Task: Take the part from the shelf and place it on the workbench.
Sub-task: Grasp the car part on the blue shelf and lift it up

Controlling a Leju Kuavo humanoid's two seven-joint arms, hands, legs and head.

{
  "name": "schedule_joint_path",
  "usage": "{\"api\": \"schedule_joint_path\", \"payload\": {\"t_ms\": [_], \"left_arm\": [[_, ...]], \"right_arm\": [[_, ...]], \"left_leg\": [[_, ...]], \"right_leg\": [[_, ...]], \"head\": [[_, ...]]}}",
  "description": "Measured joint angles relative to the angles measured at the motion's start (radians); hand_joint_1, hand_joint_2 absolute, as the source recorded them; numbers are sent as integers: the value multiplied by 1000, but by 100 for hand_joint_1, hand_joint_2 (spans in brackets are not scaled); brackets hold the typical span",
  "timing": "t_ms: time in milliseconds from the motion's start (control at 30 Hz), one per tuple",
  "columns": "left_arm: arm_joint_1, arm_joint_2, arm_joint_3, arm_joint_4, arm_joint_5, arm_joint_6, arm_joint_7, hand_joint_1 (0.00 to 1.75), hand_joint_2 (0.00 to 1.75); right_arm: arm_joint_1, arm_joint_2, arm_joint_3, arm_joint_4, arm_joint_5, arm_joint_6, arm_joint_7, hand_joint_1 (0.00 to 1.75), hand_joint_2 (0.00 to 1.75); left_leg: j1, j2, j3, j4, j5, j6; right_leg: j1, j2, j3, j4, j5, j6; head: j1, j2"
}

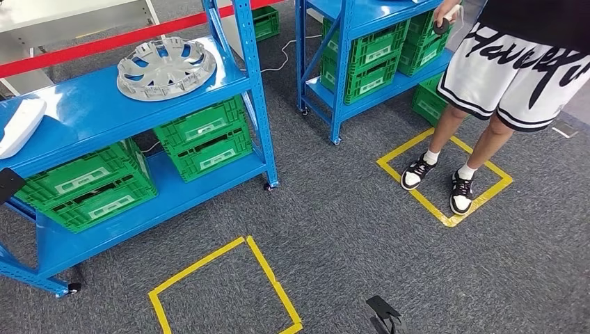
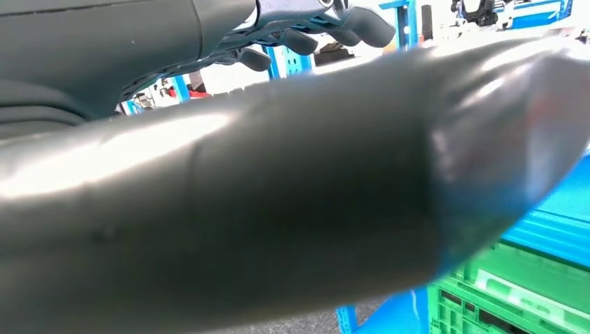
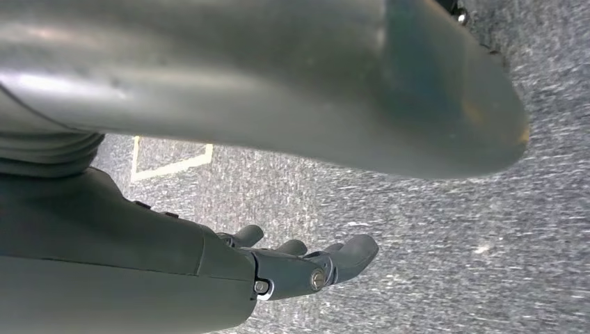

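Grey carpet [image 1: 362, 209] covers the floor, marked with 2 yellow tape squares; the near one [image 1: 222, 289] probably marks where the robot should stand. To the left stands a big blue shelf [image 1: 90, 115], with a second blue shelf [image 1: 362, 42] behind it. Green crates [image 1: 202, 139] sit stacked on the lower levels, likely stock kept out of the way. A person [image 1: 515, 62] stands inside the far yellow square [image 1: 445, 177], seemingly watching from a marked spot. The part, a silver hubcap [image 1: 165, 67], lies flat on the near shelf's top level, within easy reach from the front, beside a white part [image 1: 19, 125] at the shelf's left end. The left hand [image 2: 306, 31] is raised near the shelf, fingers apart and holding nothing. The right hand [image 3: 306, 261] hangs over the carpet, fingers loosely spread and empty. My guess: the reach has not yet begun.
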Motion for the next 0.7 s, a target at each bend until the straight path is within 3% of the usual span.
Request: {"api": "schedule_joint_path", "payload": {"t_ms": [33, 100, 167, 267, 300, 367, 433, 467, 533, 567, 633, 700], "left_arm": [[0, 5, 1, 0, 1, 1, -1, 0, 0], [0, 13, 4, -1, 1, 3, -3, 0, 0], [0, 17, 7, -2, 1, 4, -5, 0, 0], [0, 20, 8, -4, 1, 5, -7, 0, 0], [-1, 21, 8, -5, 1, 5, -7, 0, 0], [-1, 20, 9, -5, -1, 4, -7, 0, 0], [2, 18, 9, -4, -6, 2, -3, 0, 0], [2, 17, 9, -4, -8, 0, 0, 0, 0], [1, 11, 9, -5, -13, -1, 5, 0, 0], [-1, 9, 9, -5, -16, -1, 7, 0, 0], [-4, 4, 9, -5, -20, -1, 10, 0, 0], [-7, -1, 9, -6, -25, 0, 8, 0, 0]], "right_arm": [[0, 1, 0, 0, 1, 0, -1, 0, 0], [-1, 4, 1, 0, 2, 0, -2, 0, 0], [-1, 5, 1, 0, 3, 0, -2, 0, 0], [-4, 6, 2, 0, 3, 0, -3, 0, 0], [-6, 6, 3, 0, 3, 0, -3, 0, 0], [-6, 7, 5, 0, 2, 0, -2, 0, 0], [-3, 7, 5, 0, -1, 0, -1, 0, 0], [-2, 7, 5, 0, -2, 0, -2, 0, 0], [-3, 7, 5, 0, -6, 0, -3, 0, 0], [-3, 7, 5, 0, -8, 0, -3, 0, 0], [-4, 7, 5, 0, -12, 0, -2, 0, 0], [-3, 7, 5, 0, -14, 0, -1, 0, 0]], "left_leg": [[-2, 0, 22, -64, 42, 6], [-9, 1, 58, -158, 67, 18], [-14, 1, 72, -183, 58, 28], [-7, 0, 95, -195, 67, 43], [-5, 0, 102, -197, 65, 48], [-6, 0, 109, -197, 56, 55], [-7, -1, 118, -194, 44, 56], [-6, -2, 124, -191, 37, 55], [-4, -2, 139, -185, 20, 47], [-4, -2, 144, -180, 11, 42], [-7, -2, 149, -174, -1, 29], [-9, -3, 156, -170, -7, 18]], "right_leg": [[0, 0, 10, -1, -7, 2], [0, 1, 21, -3, -18, 10], [2, 0, 27, -2, -21, 21], [3, -3, 19, 31, -35, 33], [3, -4, -3, 70, -51, 37], [2, -4, -79, 188, -92, 42], [2, -4, -141, 256, -98, 46], [1, -4, -147, 239, -73, 47], [0, -5, -119, 129, 12, 47], [1, -5, -101, 72, 32, 45], [2, -6, -79, 15, 39, 35], [2, -6, -70, 13, 35, 21]], "head": [[0, 0], [-2, 0], [-4, 0], [-2, 0], [-1, 0], [1, 0], [2, 0], [2, 0], [2, 0], [2, 0], [1, 0], [1, 0]]}}
